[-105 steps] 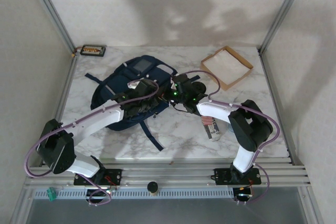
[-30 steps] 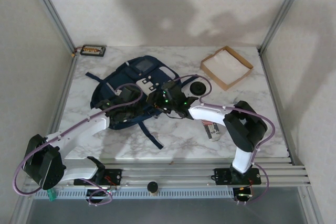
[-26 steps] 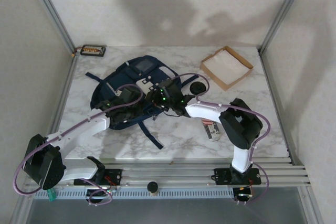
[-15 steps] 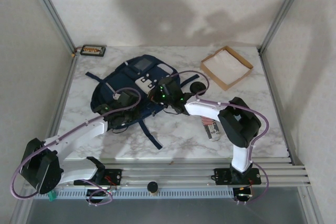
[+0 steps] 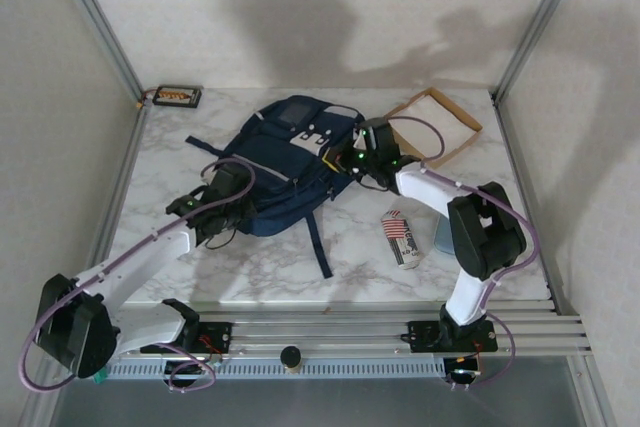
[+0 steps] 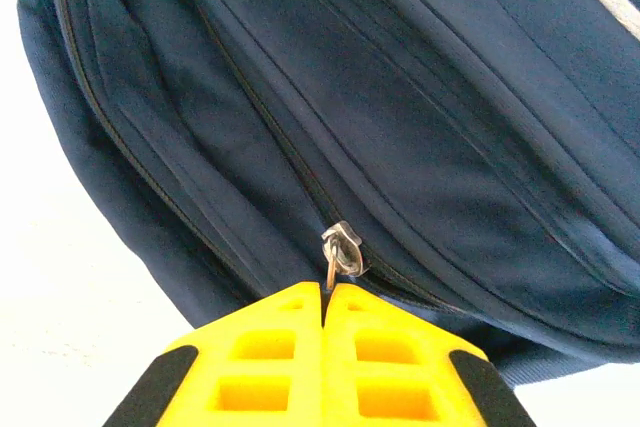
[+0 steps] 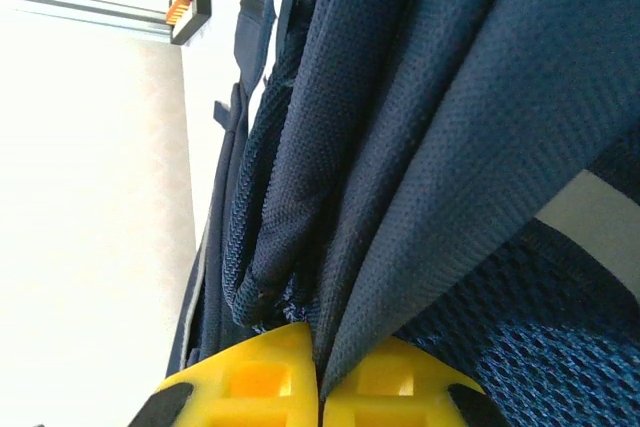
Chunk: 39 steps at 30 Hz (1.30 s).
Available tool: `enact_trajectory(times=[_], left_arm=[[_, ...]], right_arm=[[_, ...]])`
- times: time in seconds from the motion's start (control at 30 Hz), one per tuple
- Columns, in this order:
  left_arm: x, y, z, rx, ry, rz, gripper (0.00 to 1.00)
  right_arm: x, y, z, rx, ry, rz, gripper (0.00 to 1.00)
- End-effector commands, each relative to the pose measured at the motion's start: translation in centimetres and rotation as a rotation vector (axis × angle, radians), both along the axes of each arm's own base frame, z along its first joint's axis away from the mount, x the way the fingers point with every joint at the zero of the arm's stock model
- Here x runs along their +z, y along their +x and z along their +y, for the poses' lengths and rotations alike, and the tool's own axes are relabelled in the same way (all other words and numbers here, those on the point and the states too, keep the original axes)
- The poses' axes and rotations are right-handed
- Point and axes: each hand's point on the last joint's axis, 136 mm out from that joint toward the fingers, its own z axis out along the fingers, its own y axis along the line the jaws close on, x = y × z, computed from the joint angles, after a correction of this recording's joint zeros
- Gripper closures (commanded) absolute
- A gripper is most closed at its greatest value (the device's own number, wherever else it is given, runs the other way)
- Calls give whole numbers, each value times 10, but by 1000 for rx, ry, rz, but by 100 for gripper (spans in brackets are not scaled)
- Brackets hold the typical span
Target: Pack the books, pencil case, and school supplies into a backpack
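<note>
1. The backpack (image 5: 290,152) is laid flat, front upward, on the marble desk (image 5: 360,267), just left of the cardboard tray (image 5: 435,127).
2. The left tool (image 6: 324,295) is closed on the metal zipper pull (image 6: 332,265) at the bag's near-left side. The pull is pinched right at the fingertips, presumably so that the slider can be drawn along its track.
3. The right tool (image 7: 320,335) is clamped on a fold of the backpack's navy fabric at the opposite edge, beside the tray. This hold is judged to be an anchor, so that the bag is tensioned rather than dragged when the zipper is worked.
4. The zipper is seen shut along the stretch in the left wrist view, so opening is judged not yet done and packing not begun.
5. A striped cylinder (image 5: 402,238) lies apart on the desk, unheld.
</note>
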Motion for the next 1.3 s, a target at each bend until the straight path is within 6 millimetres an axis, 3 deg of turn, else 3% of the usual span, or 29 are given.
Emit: enact_trajectory(times=[0.0, 0.03, 0.1, 0.17, 0.33, 0.4, 0.43, 0.57, 0.67, 0.83, 0.97, 1.13, 1.27], left_arm=[[-2, 0, 27, 30, 142, 62, 100], [2, 4, 20, 8, 125, 48, 100], [9, 10, 8, -25, 83, 14, 100], [12, 12, 3, -38, 62, 3, 100], [11, 15, -6, -67, 26, -18, 100], [13, 17, -7, -72, 15, -32, 100], [14, 17, -7, -71, 17, -39, 100], [15, 18, 0, -56, 43, -56, 100], [14, 20, -2, -52, 31, -60, 100], [15, 20, -2, -50, 27, -65, 100], [8, 18, 2, -43, 46, -48, 100], [5, 17, 2, -32, 33, -45, 100], [2, 16, 4, -25, 32, -37, 100]], right_arm=[[45, 58, -34, -75, -64, -220, 100], [40, 58, -37, -73, -70, -203, 100], [39, 53, -36, -35, -84, -205, 89], [41, 42, -34, 12, -183, -233, 57], [45, 3, -47, 127, -361, -364, 35], [46, -16, -31, 267, -421, -468, 28], [47, -31, -13, 386, -426, -542, 25], [42, -84, 42, 782, -499, -877, 22], [43, -102, 67, 918, -525, -1071, 22], [27, -112, 92, 1095, -608, -1260, 20], [8, -122, 108, 1216, -610, -1292, 21], [-5, -107, 117, 1206, -676, -1361, 25], [-15, -93, 125, 1188, -746, -1419, 36]])
